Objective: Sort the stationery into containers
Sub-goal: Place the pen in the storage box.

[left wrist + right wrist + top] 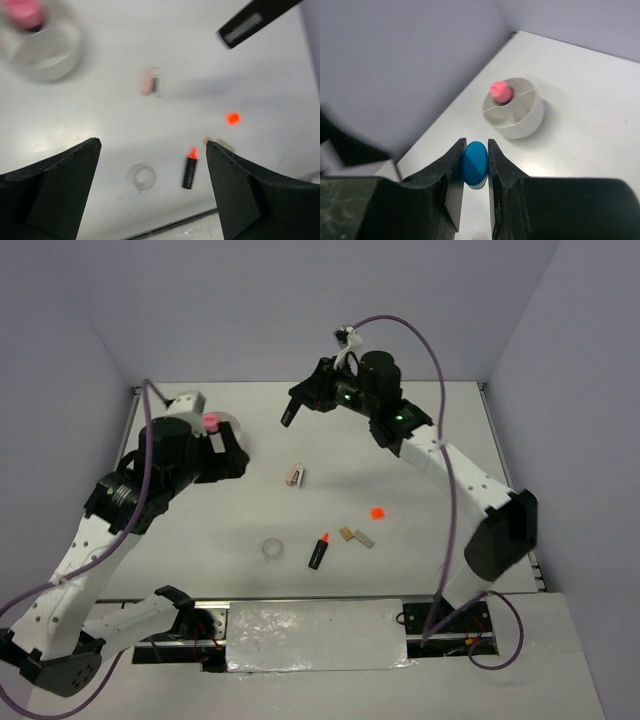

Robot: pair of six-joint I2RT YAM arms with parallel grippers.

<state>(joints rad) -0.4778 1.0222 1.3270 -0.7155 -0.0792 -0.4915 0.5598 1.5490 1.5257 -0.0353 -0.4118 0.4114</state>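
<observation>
Inspection of the bench (250, 510), all three views.

Left tool (152, 145): released. Its jaws stand wide apart with nothing between them. It hangs above the left part of the bench, just beside the divided dish (530, 117).

Right tool (476, 145): clenched on the blue-capped marker (475, 162). The blue cap sits squarely between the two fingers. The marker is raised off the bench at the far middle, to the right of the dish.

Dish: at the far left of the bench, with its inner dividers showing in the right wrist view. The pink cylinder (501, 91) stands upright in one compartment, near the middle of the dish. What the other compartments hold cannot be told.

Loose items on the bench, all apart from one another:
- Pink-and-grey block (297, 475), mid-bench, right of the dish.
- Orange square (377, 511), right of centre.
- Tan and grey blocks (357, 536), nearer than the orange square and lying close together.
- Orange-capped marker (319, 551), lying flat just left of those blocks, cap toward the far side.
- Clear tape ring (272, 550), lying flat to the left of that marker.
</observation>
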